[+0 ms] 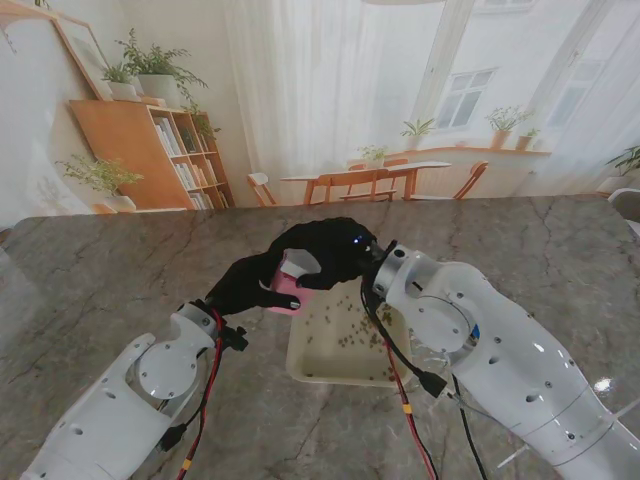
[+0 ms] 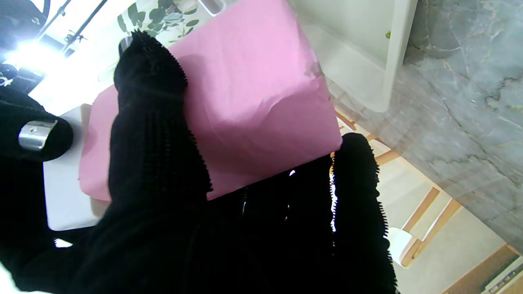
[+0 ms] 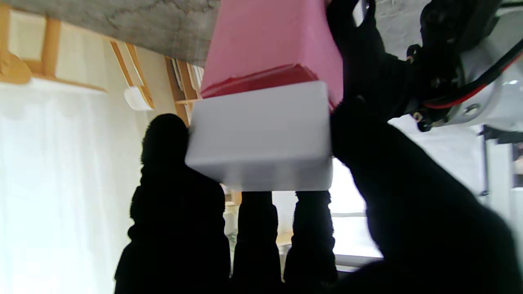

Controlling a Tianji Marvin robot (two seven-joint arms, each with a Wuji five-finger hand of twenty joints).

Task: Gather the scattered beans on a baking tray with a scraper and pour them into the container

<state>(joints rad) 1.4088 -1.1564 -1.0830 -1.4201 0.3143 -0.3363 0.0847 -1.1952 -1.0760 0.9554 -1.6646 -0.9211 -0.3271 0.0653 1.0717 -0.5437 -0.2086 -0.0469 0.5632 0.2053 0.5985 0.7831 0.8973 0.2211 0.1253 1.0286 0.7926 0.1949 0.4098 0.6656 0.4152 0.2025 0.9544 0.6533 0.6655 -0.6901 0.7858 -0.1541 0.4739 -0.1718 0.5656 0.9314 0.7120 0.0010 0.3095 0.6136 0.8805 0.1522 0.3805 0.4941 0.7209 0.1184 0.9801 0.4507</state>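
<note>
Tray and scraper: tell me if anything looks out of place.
The beans lie scattered across the tray, not gathered. The pink and white scraper is off the tray floor, gripped by both the left hand and the right hand at once. No container is visible.

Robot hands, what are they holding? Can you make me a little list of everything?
left hand: shut on the pink part of the scraper
right hand: shut on the scraper's white part
scraper position: lifted, at the tray's far left corner
baking tray: cream, on the marble table, nearer to me than the hands
beans: scattered in the tray
container: cannot tell
</note>
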